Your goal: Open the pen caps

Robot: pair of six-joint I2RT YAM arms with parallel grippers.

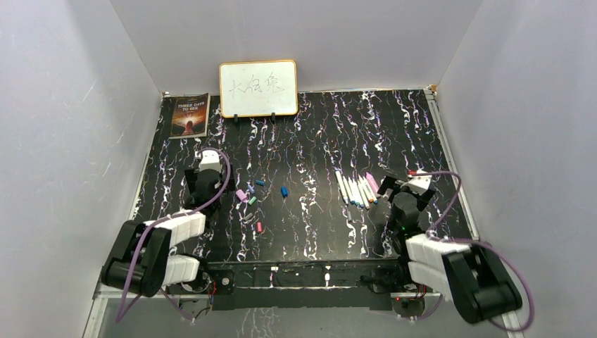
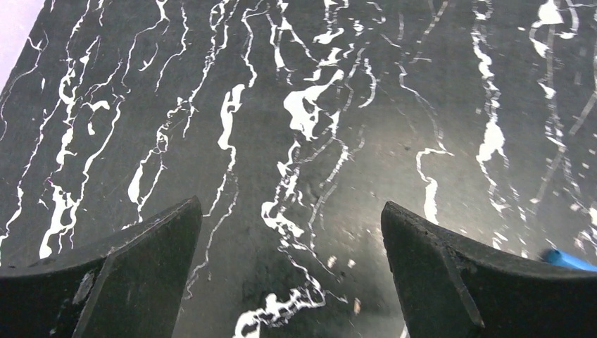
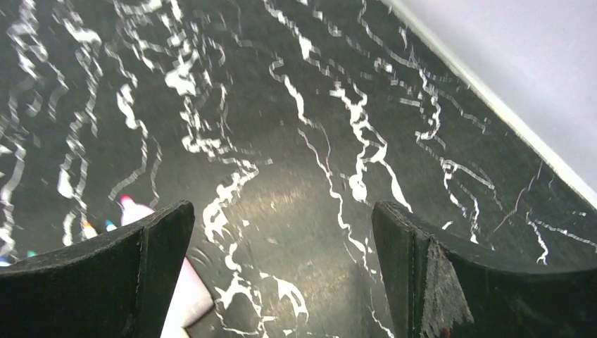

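Observation:
A row of white-barrelled pens [image 1: 354, 189] lies right of centre, with a thicker pink marker [image 1: 371, 182] at its right end. Loose pen caps lie left of centre: purple [image 1: 241, 194], teal [image 1: 252, 201], two blue [image 1: 260, 183] [image 1: 284, 191] and pink [image 1: 258, 227]. My left gripper [image 1: 203, 184] [image 2: 290, 208] is open and empty over bare table left of the caps; one blue cap [image 2: 567, 260] shows beside its right finger. My right gripper [image 1: 391, 190] [image 3: 281, 208] is open and empty just right of the pens; the pink marker [image 3: 189, 290] lies beside its left finger.
A small whiteboard [image 1: 258, 88] stands against the back wall, and a book lies flat on the table near it. White walls enclose the black marbled table [image 1: 317, 232] on three sides; the right wall [image 3: 535, 63] is close to my right gripper.

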